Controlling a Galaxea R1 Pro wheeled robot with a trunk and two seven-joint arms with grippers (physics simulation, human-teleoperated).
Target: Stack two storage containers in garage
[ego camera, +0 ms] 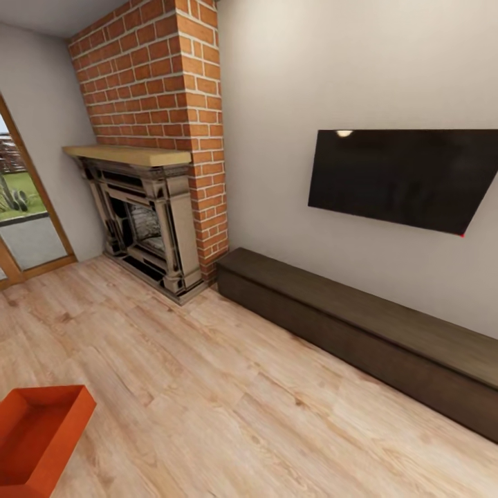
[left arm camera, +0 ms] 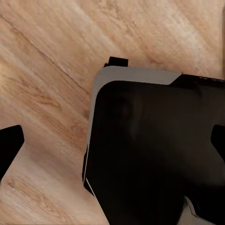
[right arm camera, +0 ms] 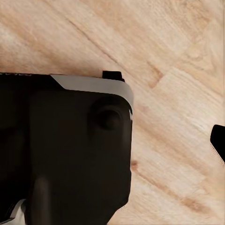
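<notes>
In the living room, one orange-red open-top storage container sits on the light wood plank floor at the lower left of the head view, cut off by the frame edge and empty inside. In the left wrist view my left gripper is open, its dark fingertips spread to both sides, hanging over the robot's black base and holding nothing. In the right wrist view my right gripper also looks open. One of its fingertips shows at the frame edge, above the plank floor.
A brick fireplace with a wooden mantel stands at the back left. A wood-framed glass door is left of it. A long low dark bench runs along the right wall under a black wall TV.
</notes>
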